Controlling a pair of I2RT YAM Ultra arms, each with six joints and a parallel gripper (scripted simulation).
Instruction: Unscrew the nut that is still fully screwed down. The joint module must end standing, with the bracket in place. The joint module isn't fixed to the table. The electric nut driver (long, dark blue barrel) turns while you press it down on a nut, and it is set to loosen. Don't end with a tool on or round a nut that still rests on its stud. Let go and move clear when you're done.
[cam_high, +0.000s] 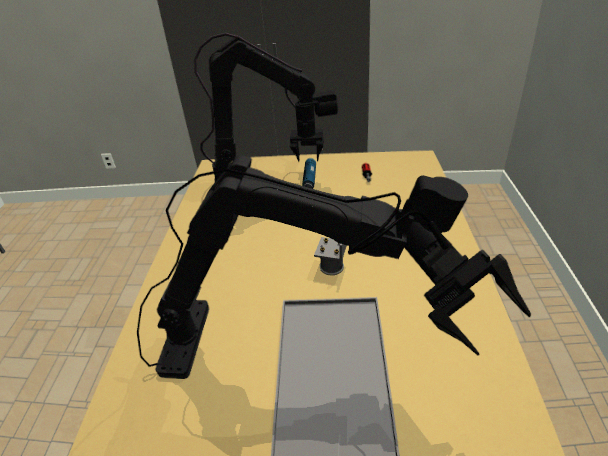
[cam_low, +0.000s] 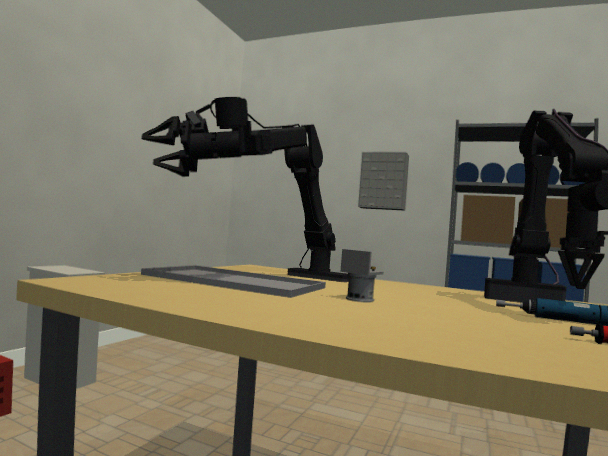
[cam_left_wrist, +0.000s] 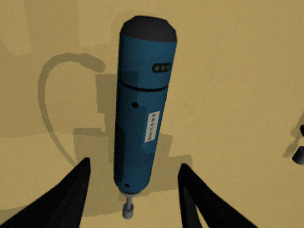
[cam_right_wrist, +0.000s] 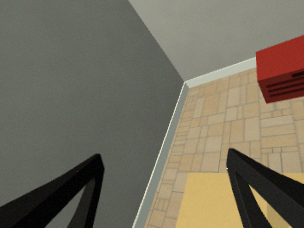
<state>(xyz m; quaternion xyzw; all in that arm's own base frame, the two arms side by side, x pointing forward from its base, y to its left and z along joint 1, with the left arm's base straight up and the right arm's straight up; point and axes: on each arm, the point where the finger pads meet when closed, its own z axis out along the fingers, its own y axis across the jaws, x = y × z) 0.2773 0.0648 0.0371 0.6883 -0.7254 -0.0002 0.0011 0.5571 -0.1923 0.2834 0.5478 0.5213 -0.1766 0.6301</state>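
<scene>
The joint module (cam_high: 331, 265) (cam_low: 360, 289) stands upright on the table. The bracket (cam_high: 330, 246) (cam_low: 356, 261) sits on top, with its upright plate partly hidden by the right arm in the top view. Small dark nuts (cam_high: 336, 251) show there; how far each is screwed down cannot be told. The blue electric nut driver (cam_high: 309, 172) (cam_low: 570, 310) (cam_left_wrist: 132, 135) lies on the table. My left gripper (cam_high: 308, 159) (cam_low: 581, 286) (cam_left_wrist: 136, 167) is open, pointing down above the driver. My right gripper (cam_high: 503, 334) (cam_low: 149, 149) (cam_right_wrist: 163, 159) is open and empty, high near the table's edge.
A red-handled tool (cam_high: 366, 169) (cam_low: 605, 334) lies beside the driver. A shallow grey tray (cam_high: 325, 350) (cam_low: 310, 290) lies in front of the module in the top view. The right arm's forearm passes above the table between the driver and the module in that view.
</scene>
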